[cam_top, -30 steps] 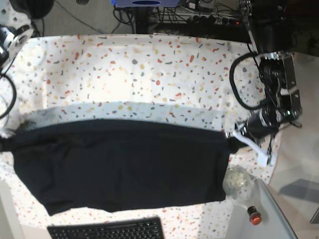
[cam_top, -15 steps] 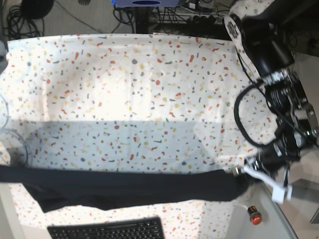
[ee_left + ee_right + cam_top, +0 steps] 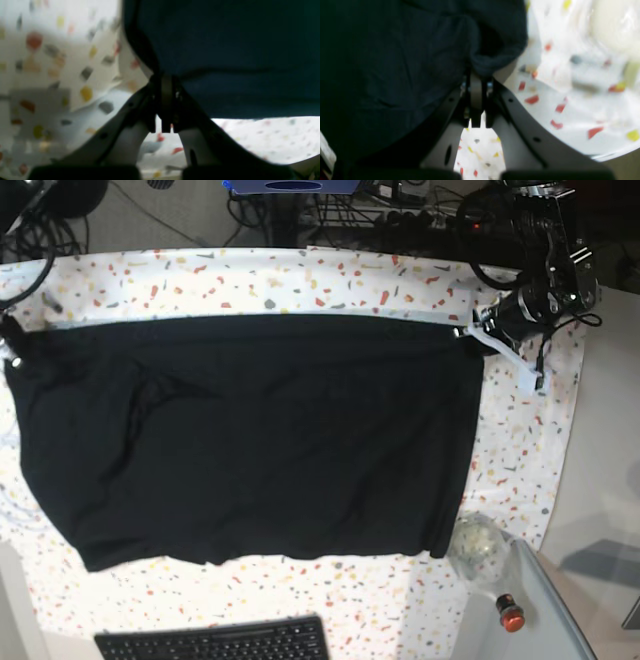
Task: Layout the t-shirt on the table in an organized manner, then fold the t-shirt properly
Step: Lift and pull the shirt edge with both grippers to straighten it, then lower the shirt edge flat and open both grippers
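The black t-shirt (image 3: 250, 440) lies spread wide over the speckled table (image 3: 300, 280), hanging from its far edge, with a crease at its left part. My left gripper (image 3: 470, 332) is shut on the shirt's far right corner. In the left wrist view the gripper (image 3: 166, 80) pinches the dark cloth (image 3: 237, 62) above the table (image 3: 62, 62). My right gripper (image 3: 12, 345) holds the far left corner. In the right wrist view the gripper (image 3: 476, 75) is shut on a bunched fold of the shirt (image 3: 395, 62).
A black keyboard (image 3: 215, 642) lies at the front edge. A clear crumpled ball (image 3: 475, 542) sits by the shirt's front right corner. A red button (image 3: 512, 614) sits on a grey surface at the right. Cables lie behind the table.
Both grippers have moved from the table's front edge to its far side with the shirt's edge. The shirt went from a narrow band to a wide spread sheet.
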You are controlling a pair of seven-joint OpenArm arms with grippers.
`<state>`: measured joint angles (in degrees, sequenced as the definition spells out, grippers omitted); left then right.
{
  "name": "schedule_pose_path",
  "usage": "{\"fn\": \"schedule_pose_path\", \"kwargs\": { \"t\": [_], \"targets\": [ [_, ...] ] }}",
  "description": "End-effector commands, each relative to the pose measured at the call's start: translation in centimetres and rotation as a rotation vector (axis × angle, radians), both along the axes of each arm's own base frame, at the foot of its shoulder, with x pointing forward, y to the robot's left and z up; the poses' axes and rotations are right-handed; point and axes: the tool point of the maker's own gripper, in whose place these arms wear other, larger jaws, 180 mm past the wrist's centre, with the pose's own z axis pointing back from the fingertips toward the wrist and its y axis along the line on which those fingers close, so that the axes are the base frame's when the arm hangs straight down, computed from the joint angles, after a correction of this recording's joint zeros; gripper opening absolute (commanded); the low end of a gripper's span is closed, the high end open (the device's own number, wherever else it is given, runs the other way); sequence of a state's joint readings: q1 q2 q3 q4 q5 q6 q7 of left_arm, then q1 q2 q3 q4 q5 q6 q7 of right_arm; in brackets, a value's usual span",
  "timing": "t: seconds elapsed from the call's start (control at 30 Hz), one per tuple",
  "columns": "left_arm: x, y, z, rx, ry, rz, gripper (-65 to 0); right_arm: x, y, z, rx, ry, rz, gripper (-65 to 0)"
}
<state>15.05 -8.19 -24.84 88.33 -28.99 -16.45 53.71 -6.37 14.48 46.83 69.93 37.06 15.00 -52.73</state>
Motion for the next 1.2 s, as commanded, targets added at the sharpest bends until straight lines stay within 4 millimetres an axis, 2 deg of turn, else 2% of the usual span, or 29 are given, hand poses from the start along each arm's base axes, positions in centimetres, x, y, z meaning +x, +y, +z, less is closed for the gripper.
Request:
{"fn": "schedule_pose_path", "kwargs": {
  "t": [0.0,0.13,0.33,0.63,0.9,1.17],
  "targets": [
    [0.3,0.2,0.3,-0.003,-0.029,0.002,-65.0,0.5,-1.4,1.3,-0.044,-0.038,-0.002,-65.0],
    [-0.8,0.0,-0.9,-0.003,-0.017,-0.001,-65.0,-1.8,-1.3,0.1,-0.047,0.001,-0.009,-65.0],
    [-0.7,-1.3,-1.2,-0.015,-0.012,-0.039,-65.0,-3.8,-1.8,-0.5,-0.071,0.023,-0.022,-65.0],
    [-1.5,-0.2,-1.2,0.008,0.002,-0.036,-65.0,-4.2,-1.7,-0.6,-0.071,0.032,-0.022,-65.0],
    [-2.5,-0.2,-1.6,0.008,0.024,-0.036,-65.0,-5.6,-1.8,-1.1,-0.072,0.062,-0.02,-65.0],
    [-2.5,-0.2,-1.6,0.008,0.024,-0.036,-65.0,-5.7,-1.8,-1.1,-0.072,0.065,-0.02,-65.0]
  ]
}}
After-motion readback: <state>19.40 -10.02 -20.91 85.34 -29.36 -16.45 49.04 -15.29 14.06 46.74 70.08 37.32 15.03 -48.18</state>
